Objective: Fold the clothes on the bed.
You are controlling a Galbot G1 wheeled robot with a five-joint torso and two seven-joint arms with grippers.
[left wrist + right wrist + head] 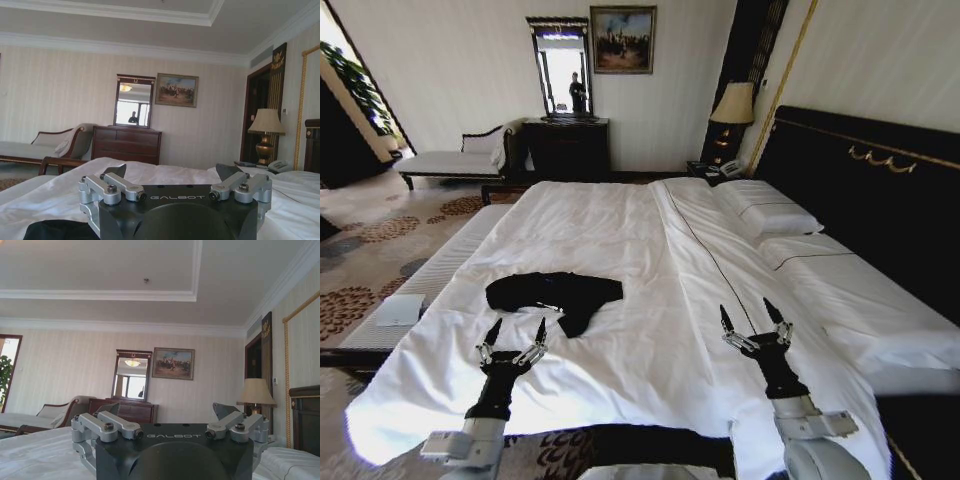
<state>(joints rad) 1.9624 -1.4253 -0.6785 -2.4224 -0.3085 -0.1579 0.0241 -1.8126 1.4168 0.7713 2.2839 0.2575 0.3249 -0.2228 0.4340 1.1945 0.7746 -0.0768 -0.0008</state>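
Note:
The clothes (554,293) are a black T-shirt lying crumpled on the left half of the bed (650,260), near its foot. A dark edge of the clothes (57,229) also shows in the left wrist view. My left gripper (517,329) hovers open just in front of the T-shirt, its fingertips pointing at it. My right gripper (750,311) is open above bare white duvet, well to the right of the T-shirt. Both hold nothing. The same open fingers show in the wrist views for the left gripper (171,170) and the right gripper (167,409).
Pillows (767,210) lie by the dark headboard (860,190) on the right. A white padded bench (420,285) runs along the bed's left side. A chaise (455,160), dresser (566,148) with mirror, and lamp (734,110) stand by the far wall.

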